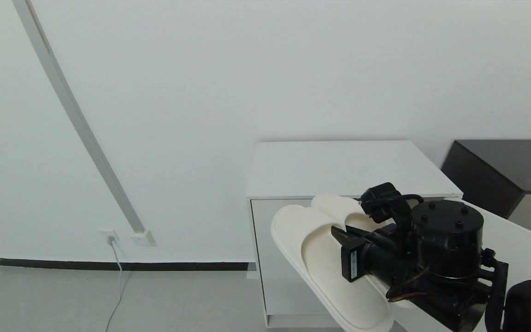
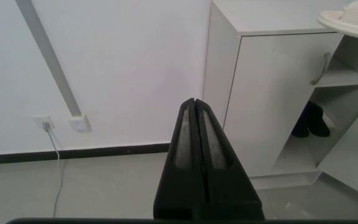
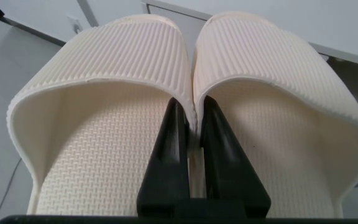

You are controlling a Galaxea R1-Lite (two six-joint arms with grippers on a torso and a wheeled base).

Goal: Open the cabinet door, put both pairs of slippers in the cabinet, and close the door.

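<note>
Fingers (image 3: 173,143) pinch both slippers (image 3: 104,81)

Right gripper (image 3: 193,112) clamped on inner edges, toes past fingertips. Cabinet (image 1: 339,168) beyond tips, open. Judged step: carrying pair in. Next needs reach onto shelf (image 2: 347,78). Left gripper (image 2: 195,102) pressed together, empty.

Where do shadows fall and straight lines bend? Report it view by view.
Head view: the wall conduit bows, a lens effect; light is even. Left wrist view: the inside of the cabinet lies in shadow. Right wrist view: soft shade under the straps of the slippers.

Black right claw (image 3: 193,109), screw-studded wrist (image 1: 447,230); brown cable (image 1: 406,289)
</note>
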